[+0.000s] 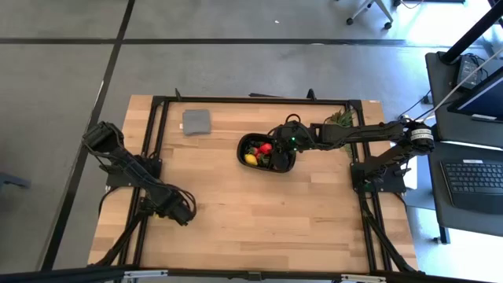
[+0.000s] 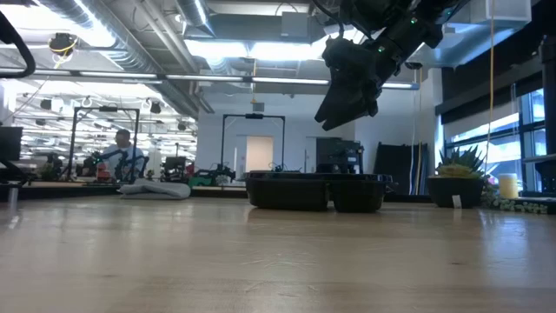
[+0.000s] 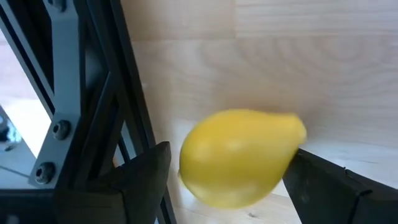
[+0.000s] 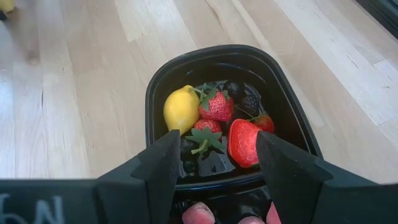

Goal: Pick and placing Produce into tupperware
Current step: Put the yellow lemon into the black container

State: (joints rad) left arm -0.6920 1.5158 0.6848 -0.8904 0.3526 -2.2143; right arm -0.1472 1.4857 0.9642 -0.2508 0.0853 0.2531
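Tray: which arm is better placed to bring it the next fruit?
Left, probably. Its claw is open around a lemon near the table's left edge. The right claw hangs open and empty over the tray.

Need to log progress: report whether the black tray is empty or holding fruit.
Holding fruit: the tray contains a lemon, strawberries and dark berries.

Sits on the table (image 1: 259, 212) toward its far middle part: the tupperware (image 1: 284, 164), with produce (image 1: 260, 152) inside. Hangs above the tupperware's right end: the right gripper (image 1: 284, 140). Lies near the far left corner: a flat square piece (image 1: 196, 121). Waits near the left edge, toward the front: the left gripper (image 1: 185, 212), with a lemon-like piece (image 3: 239, 155) between its fingers.
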